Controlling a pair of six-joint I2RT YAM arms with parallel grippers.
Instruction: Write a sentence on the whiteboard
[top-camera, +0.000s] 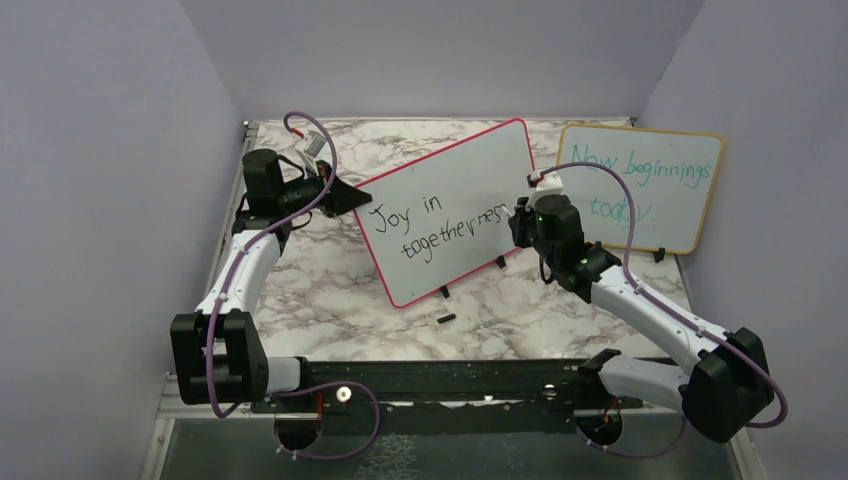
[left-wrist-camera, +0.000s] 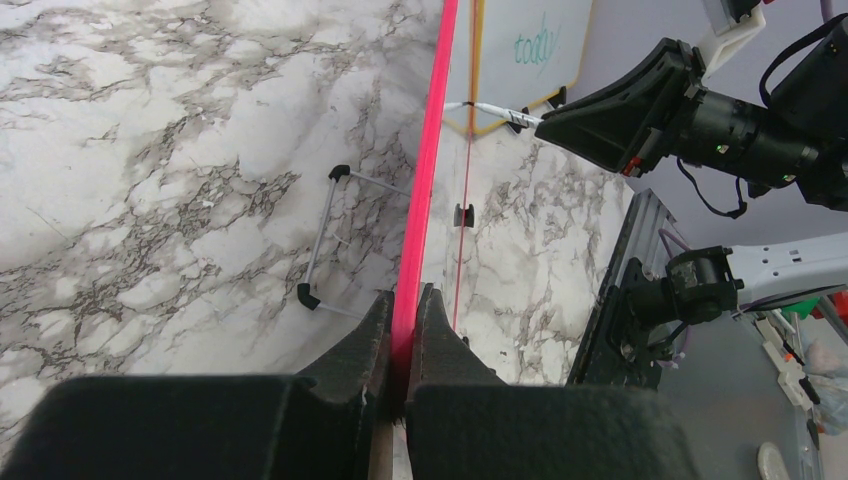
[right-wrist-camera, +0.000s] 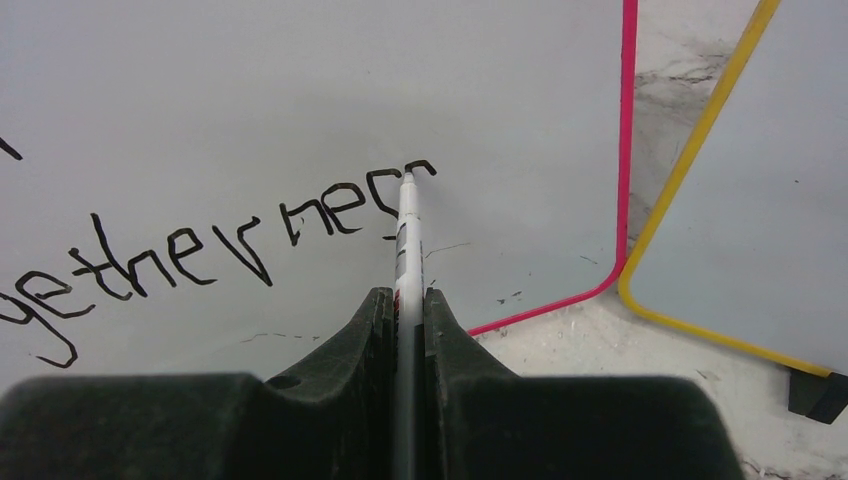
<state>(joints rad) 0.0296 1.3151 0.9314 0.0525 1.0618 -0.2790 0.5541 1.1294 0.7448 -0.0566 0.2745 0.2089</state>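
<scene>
The left gripper (left-wrist-camera: 405, 300) is pinched shut on the left edge of the red-framed whiteboard (top-camera: 480, 160), propped mid-table, while the right gripper (right-wrist-camera: 407, 295) clamps a black marker (right-wrist-camera: 405, 220) forming the last "s" of the sentence (top-camera: 440, 232), which probably needs only a steady closing curve.
</scene>
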